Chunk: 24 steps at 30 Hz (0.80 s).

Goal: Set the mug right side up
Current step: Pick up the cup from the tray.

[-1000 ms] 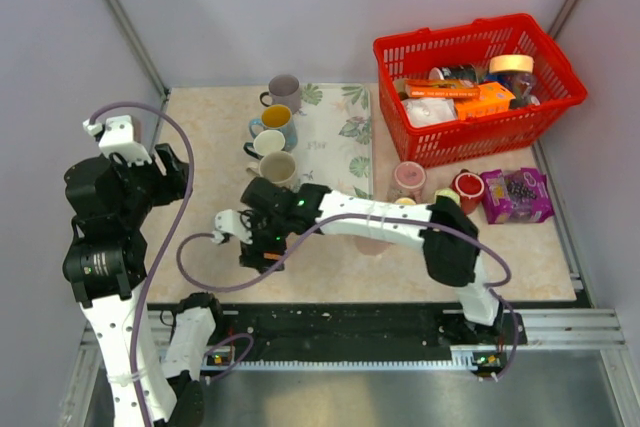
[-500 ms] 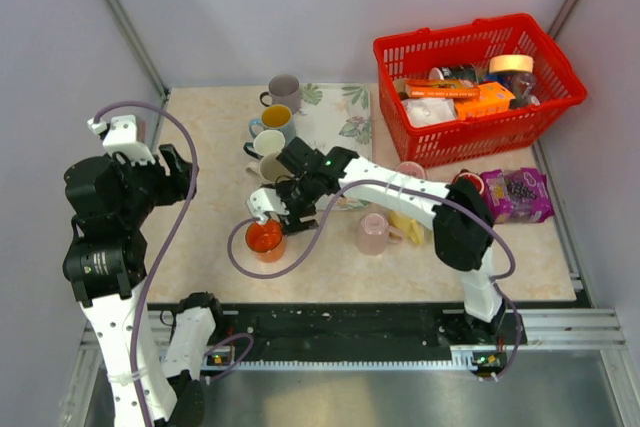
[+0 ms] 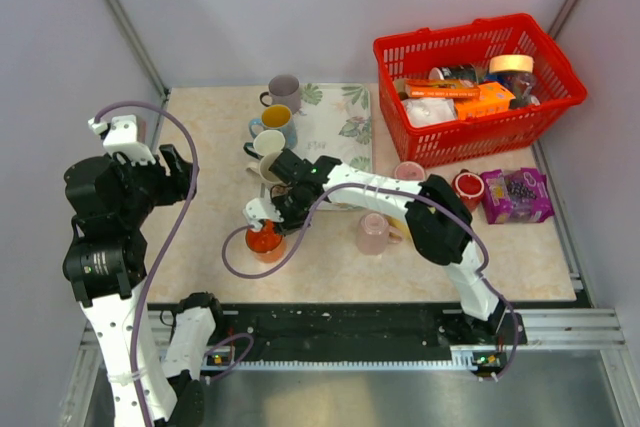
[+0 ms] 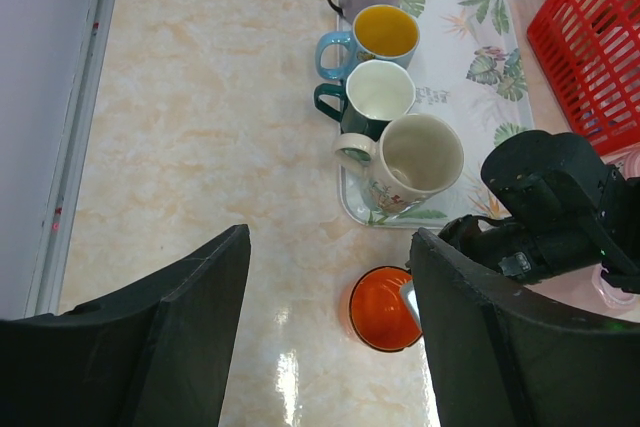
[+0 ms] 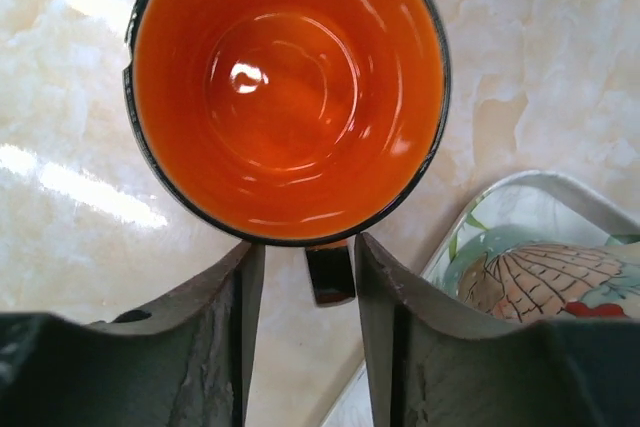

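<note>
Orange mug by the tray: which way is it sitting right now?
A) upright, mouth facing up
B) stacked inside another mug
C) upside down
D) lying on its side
A: the right wrist view looks straight down into the orange mug, its glossy inside open to the camera as it stands on the table.

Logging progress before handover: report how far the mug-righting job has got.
Done: the orange ceramic mug with a dark rim stands mouth up on the beige marbled table. In hand: the right gripper straddles the mug's dark handle, jaws apart with a gap showing, not clamped. Left: likely closing that gripper on the handle, then letting go and drawing it clear. The left gripper hangs open and empty, off to the side.
</note>
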{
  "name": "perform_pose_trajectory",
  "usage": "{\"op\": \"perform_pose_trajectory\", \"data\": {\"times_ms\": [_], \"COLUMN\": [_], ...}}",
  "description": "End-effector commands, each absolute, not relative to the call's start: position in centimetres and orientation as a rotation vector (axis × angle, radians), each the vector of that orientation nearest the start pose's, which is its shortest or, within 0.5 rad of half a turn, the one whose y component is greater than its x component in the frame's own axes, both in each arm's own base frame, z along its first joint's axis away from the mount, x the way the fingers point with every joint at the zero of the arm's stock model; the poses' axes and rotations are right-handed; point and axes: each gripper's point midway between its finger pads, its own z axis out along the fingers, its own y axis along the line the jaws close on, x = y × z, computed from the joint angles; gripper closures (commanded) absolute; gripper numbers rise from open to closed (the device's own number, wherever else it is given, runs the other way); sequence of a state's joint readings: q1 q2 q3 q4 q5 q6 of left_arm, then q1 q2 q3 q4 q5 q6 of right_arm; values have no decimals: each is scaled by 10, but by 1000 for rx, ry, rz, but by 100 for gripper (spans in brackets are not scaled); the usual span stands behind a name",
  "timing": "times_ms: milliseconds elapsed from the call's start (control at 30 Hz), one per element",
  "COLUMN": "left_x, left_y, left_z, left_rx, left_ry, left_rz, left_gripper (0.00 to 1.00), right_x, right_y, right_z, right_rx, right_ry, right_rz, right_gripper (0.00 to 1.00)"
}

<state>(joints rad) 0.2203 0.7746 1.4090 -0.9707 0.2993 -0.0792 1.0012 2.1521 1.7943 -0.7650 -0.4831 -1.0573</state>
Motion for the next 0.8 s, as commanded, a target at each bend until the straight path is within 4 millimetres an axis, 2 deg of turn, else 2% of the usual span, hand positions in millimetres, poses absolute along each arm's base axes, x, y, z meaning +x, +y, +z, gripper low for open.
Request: {"op": "perform_pose_trajectory", "data": {"times_ms": [0, 167, 233, 333, 467, 600, 700, 767], "left_x": [220, 223, 224, 226, 232, 241, 249, 257], "left_y": [-9, -9, -9, -9, -8, -6, -5, -4], "left_z": [380, 378, 377, 376, 377, 382, 380, 370], "left_rx": [-61, -57, -57, -52, -48, -43, -19, -9], "left_ry": [1859, 1865, 1866, 1869, 1865, 1844, 1839, 1853], "left_rz": [-190, -196, -199, -199, -199, -197, -196, -198], "left_gripper": [30, 30, 30, 30, 30, 30, 31, 31], "right_x": [222, 214, 211, 206, 204, 231, 269, 300], "right_y": [466, 460, 456, 448, 432, 409, 391, 379], "right_z": [80, 86, 100, 133, 198, 247, 273, 286], "right_rx": [-2254, -2237, -2216, -2172, -2077, -1934, -1821, -1751], "right_ry": [1233, 1254, 1248, 1217, 1158, 1199, 1253, 1290], "right_rz": [650, 655, 658, 651, 632, 565, 497, 452], "right_gripper": [67, 99, 100, 100, 100, 100, 100, 100]}}
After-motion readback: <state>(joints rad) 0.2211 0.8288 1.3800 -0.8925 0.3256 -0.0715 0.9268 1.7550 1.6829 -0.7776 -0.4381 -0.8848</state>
